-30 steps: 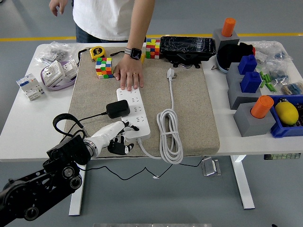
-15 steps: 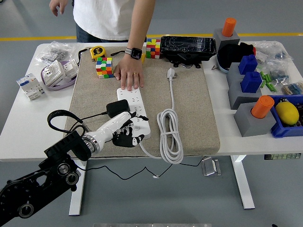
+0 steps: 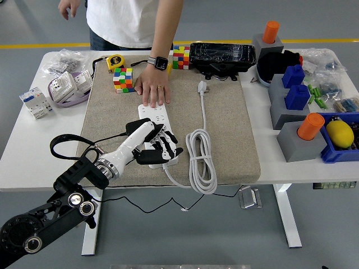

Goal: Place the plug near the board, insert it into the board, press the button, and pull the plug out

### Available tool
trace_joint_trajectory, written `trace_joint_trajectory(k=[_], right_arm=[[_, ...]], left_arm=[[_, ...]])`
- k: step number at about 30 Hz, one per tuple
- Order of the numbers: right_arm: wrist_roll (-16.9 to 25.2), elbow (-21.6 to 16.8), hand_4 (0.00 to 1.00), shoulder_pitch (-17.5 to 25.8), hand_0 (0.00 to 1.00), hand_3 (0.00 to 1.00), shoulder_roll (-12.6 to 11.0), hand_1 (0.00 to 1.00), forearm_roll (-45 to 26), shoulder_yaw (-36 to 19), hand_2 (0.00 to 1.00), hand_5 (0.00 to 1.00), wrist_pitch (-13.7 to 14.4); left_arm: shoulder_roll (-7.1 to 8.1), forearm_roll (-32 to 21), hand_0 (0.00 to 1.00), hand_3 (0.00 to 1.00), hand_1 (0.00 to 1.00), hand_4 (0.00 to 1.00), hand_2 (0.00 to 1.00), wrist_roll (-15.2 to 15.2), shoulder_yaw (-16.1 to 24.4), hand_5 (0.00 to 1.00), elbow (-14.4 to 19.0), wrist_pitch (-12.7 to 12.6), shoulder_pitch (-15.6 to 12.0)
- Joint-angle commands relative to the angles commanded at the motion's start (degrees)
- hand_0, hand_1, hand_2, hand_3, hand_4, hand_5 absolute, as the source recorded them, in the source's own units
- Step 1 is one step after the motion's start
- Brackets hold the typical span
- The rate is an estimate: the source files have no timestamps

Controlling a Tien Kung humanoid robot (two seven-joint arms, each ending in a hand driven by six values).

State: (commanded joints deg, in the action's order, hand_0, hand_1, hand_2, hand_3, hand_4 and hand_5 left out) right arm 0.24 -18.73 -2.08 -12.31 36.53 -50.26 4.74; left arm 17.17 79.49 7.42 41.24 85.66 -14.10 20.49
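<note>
In the head view, the left hand (image 3: 156, 148) is reaching in from the lower left and lying over the near half of the white power strip (image 3: 159, 131), its dark fingers (image 3: 168, 147) fanned out and spread across the strip's top, gripping nothing that can be made out; the black adapter plug is only partly showing here, the rest hidden under the white wrist shell, so whether it is seated in a socket cannot be told. The strip is resting on the tan mat (image 3: 224, 129), and the person's hand (image 3: 152, 88) is pressing flat on the mat just beyond the strip's far end, apparently steadying it. The right hand is not appearing anywhere. A coiled white cable (image 3: 200, 159) is lying just beside the strip on its right. Judging by its look, the adapter is a small, rigid, fairly light block with smooth sides, so it is probably best pinched across its two flanks, not by its thin soft lead (image 3: 109, 136); the strip itself is light and likely to lift or slide when the plug is being pulled.
</note>
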Motion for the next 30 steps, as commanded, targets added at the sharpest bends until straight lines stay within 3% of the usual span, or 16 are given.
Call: trace_joint_trajectory(k=[16,17,22,23,28,29,30], right_arm=[[0.00,-0.01,0.952,0.06,0.604,0.553,-0.02,0.640,-0.03,0.15,0.639,0.492,-0.01],[0.00,0.01,0.952,0.07,0.605,0.553,-0.01,0.640,-0.04,0.11,0.639,0.492,0.00],[0.00,0.01,0.952,0.07,0.605,0.553,0.04,0.640,-0.02,-0.01,0.639,0.492,0.01],[0.00,0.00,0.952,0.08,0.605,0.553,0.03,0.641,0.00,-0.02,0.639,0.492,0.01],[0.01,-0.02,0.952,0.11,0.605,0.553,0.02,0.641,0.01,0.04,0.639,0.492,0.00],[0.01,-0.02,0.952,0.11,0.605,0.552,0.02,0.640,0.00,0.05,0.638,0.492,0.00],[0.01,-0.02,0.952,0.12,0.605,0.552,0.02,0.640,0.01,0.05,0.638,0.492,0.00]], left_arm=[[-0.03,0.14,0.319,0.448,0.410,0.790,0.459,0.40,0.31,0.266,-0.12,0.33,-0.24],[-0.04,0.20,0.287,0.530,0.412,0.793,0.464,0.47,0.30,0.269,-0.15,0.39,-0.23],[-0.05,1.94,0.287,0.530,0.412,0.793,0.464,0.76,0.23,0.269,-0.38,-0.09,-0.26],[-0.06,2.63,0.207,0.656,0.238,0.801,0.354,1.09,0.28,0.265,-0.37,-0.02,-0.26],[0.01,9.76,0.207,0.656,0.238,0.801,0.354,5.10,0.47,0.265,0.23,2.14,-0.22],[0.02,11.01,0.110,0.768,0.088,0.614,0.197,5.92,0.48,0.057,0.36,2.76,-0.22],[0.03,11.92,0.110,0.768,0.088,0.614,0.197,6.54,0.50,0.057,0.47,3.37,-0.23]])
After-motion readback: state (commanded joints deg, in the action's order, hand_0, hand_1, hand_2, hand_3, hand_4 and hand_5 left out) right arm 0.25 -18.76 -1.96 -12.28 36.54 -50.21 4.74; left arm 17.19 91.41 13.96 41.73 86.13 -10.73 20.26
